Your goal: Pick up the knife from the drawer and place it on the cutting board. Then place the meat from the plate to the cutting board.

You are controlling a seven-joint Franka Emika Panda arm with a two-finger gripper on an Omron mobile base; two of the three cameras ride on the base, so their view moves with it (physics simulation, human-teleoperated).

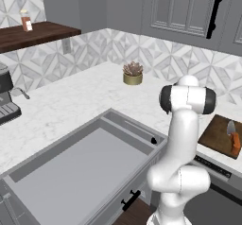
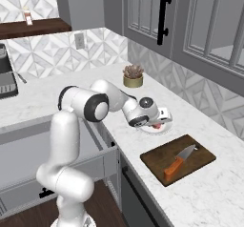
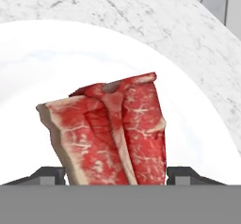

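I count one steak point(image 3: 113, 133), lying on one white plate point(image 3: 42, 68) set back from the counter's point(image 2: 209, 192) front edge. My end effector point(image 2: 159, 121) is down over it, its fingers point(image 3: 47, 175) standing apart either side of the meat; whether they touch it I cannot tell. One orange-handled knife point(image 2: 180, 159) lies on the one cutting board point(image 2: 155, 161), just beside the plate. One drawer point(image 1: 80, 172) stands pulled out.

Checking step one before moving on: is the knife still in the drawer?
No, the knife lies on the cutting board, and the drawer is bare.
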